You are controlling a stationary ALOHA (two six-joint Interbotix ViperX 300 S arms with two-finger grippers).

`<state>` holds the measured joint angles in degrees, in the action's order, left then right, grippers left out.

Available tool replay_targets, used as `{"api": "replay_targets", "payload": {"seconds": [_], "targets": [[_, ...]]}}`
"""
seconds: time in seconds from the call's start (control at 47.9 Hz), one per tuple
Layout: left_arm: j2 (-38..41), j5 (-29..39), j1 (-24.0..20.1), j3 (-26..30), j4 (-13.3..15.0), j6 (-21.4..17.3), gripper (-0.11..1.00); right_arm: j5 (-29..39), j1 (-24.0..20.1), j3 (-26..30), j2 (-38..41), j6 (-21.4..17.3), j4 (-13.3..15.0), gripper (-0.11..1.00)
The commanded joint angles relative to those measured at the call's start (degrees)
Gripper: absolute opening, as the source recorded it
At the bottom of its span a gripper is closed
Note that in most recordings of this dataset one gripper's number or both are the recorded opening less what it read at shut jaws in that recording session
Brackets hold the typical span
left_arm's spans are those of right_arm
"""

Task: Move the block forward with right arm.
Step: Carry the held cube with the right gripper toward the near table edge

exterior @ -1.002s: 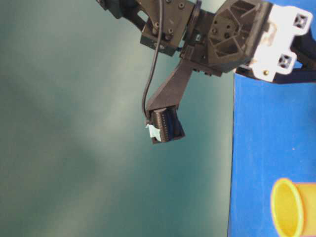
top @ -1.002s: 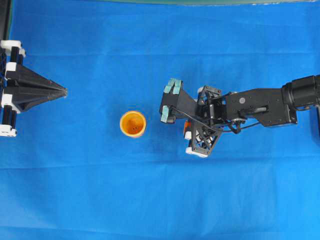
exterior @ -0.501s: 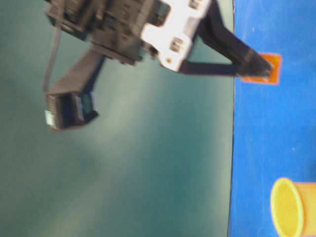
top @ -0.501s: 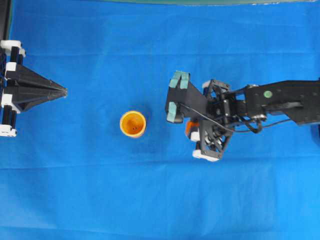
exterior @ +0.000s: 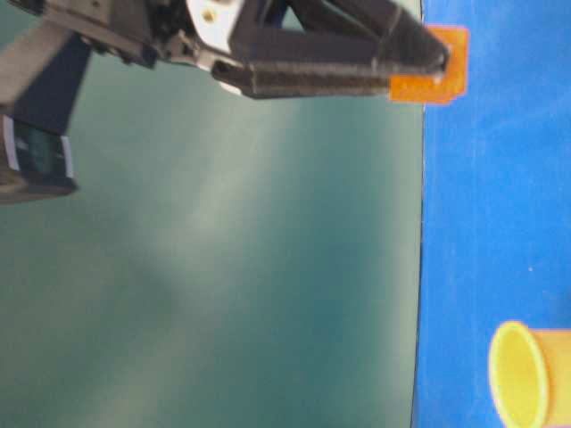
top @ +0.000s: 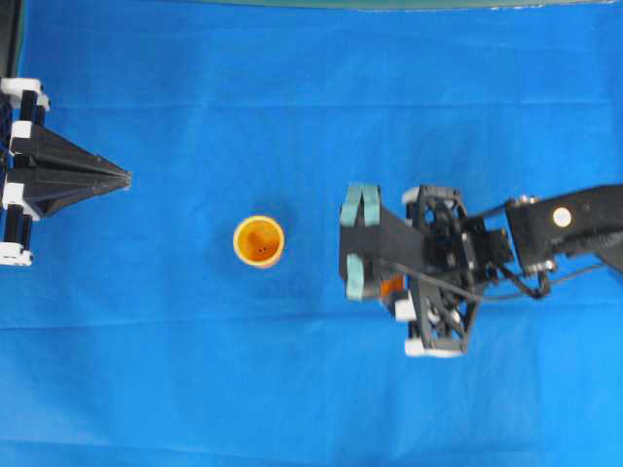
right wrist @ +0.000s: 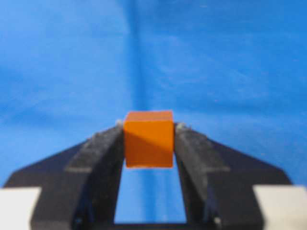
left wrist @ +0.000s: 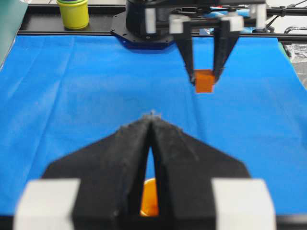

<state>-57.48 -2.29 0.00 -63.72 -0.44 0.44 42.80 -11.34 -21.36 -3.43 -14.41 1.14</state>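
Now the right claw [right wrist: 148, 143] is clamped on the block [right wrist: 148, 139], the small orange cube pinched between its two fingertips and, judging from the table-level view, lifted well clear of the blue worktop [top: 195, 117]; over the last second arm and cube have swung from behind the cup [top: 259, 240] toward the worktop's near edge in the overhead view, right of centre. The left claw [top: 122, 178] rests pressed shut at the left edge; I judge the carry under way, release to come.
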Motion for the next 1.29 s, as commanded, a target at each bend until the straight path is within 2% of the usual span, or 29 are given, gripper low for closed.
{"api": "replay_targets", "payload": {"seconds": [0.0, 0.438, 0.605, 1.273], "targets": [[0.3, -0.4, -0.1, 2.1, -0.1, 0.1, 0.03, 1.0, -1.5, 2.3, -1.7, 0.2, 0.1, 0.4], [0.3, -0.4, -0.1, 2.3, -0.1, 0.1, 0.03, 8.8, -6.0, 11.3, -1.7, 0.3, 0.1, 0.4], [0.3, -0.4, -0.1, 2.4, -0.1, 0.1, 0.03, 9.8, -7.6, 14.3, -1.6, 0.1, -0.2, 0.4], [0.3, -0.4, -0.1, 2.5, -0.1, 1.5, 0.03, 7.6, -14.9, 15.2, -1.6, -0.7, -1.4, 0.4]]}}
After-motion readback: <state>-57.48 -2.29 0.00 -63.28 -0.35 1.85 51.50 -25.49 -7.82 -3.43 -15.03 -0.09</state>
